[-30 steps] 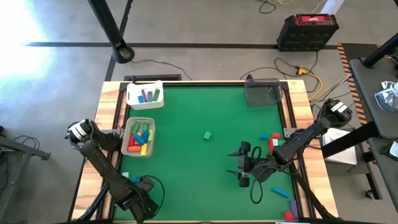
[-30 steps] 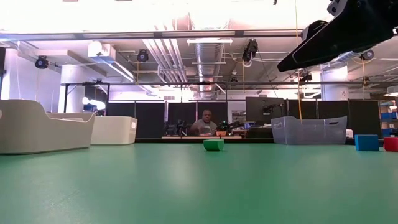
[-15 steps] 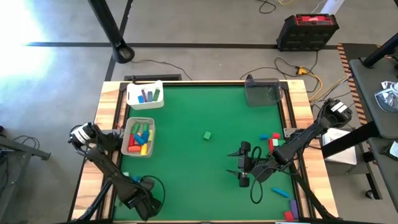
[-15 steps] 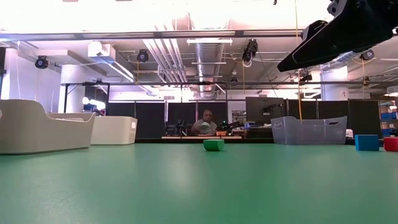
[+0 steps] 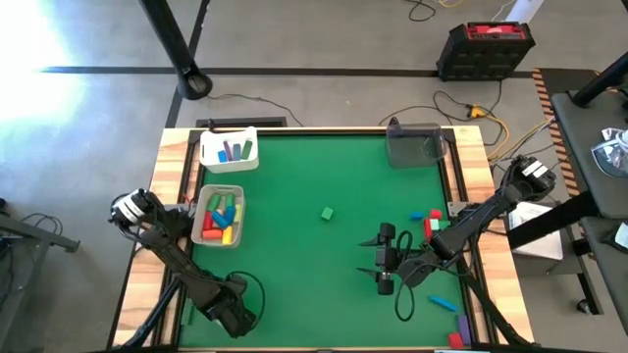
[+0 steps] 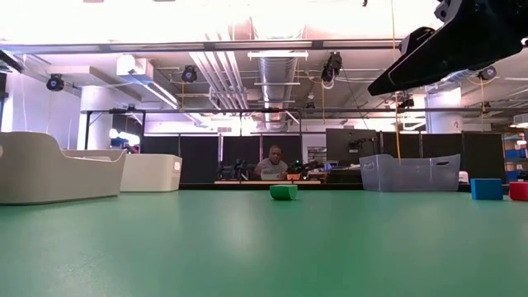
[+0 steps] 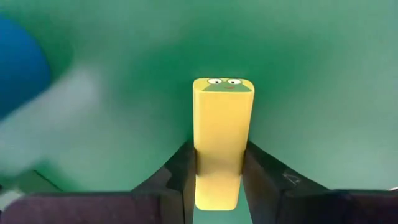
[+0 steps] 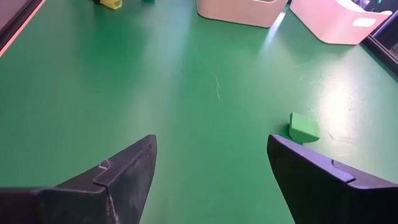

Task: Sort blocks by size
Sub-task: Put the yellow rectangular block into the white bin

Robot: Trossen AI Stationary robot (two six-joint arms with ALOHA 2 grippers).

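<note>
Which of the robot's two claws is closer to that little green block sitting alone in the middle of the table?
Right. The right gripper hangs open a short way from the green block. The left gripper, holding a yellow bar, is farther off near the table's front-left corner.

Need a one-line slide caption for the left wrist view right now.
Left gripper shut on a long yellow block, held above the green table mat.

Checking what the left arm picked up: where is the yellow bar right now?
The yellow bar sits clamped between the left gripper fingers, at the table's near-left corner in the high view.
</note>
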